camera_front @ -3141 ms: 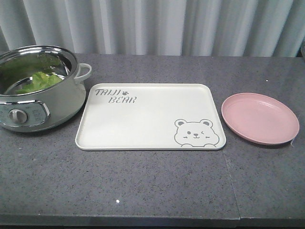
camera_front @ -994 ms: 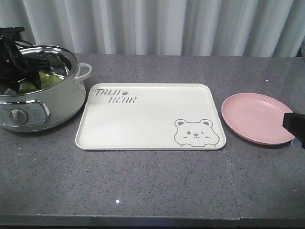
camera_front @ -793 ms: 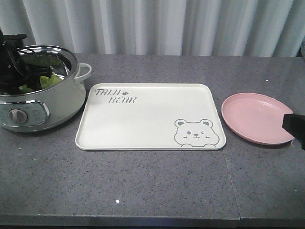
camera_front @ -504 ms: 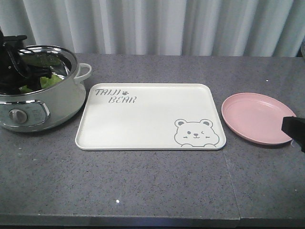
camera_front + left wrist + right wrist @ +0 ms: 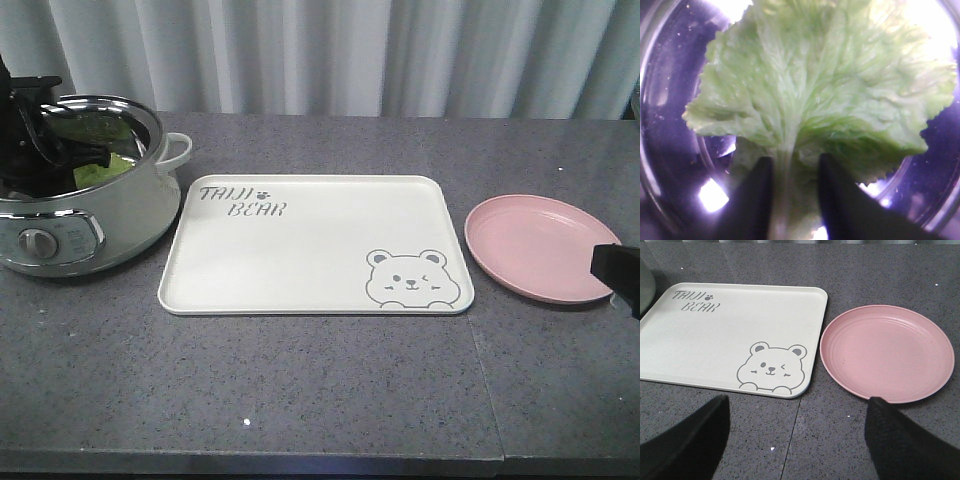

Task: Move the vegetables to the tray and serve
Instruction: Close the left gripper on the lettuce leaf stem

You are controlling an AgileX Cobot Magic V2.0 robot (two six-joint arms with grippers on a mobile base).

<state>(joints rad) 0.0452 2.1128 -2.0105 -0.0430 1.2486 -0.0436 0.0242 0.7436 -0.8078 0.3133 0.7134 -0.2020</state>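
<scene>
**Left gripper (image 5: 792, 165) pinching a lettuce leaf (image 5: 825, 85) inside the pot (image 5: 120, 215)**

At the far left, two black fingers reach down into the steel-lined pot and press against either side of the leaf's pale rib. The crinkled green blade fans out beyond them over the shiny floor. To do this step well, lift straight up until the leaf clears the rim. Then carry it right to the bare cream tray (image 5: 310, 250) beside the pot. A limp leaf may drag or slip. Farther right lies a pink plate (image 5: 540, 245), with the right gripper (image 5: 797, 401) spread wide, high beside it.

Even light (glare and blur around lettuce (image 5: 810, 100)).
</scene>
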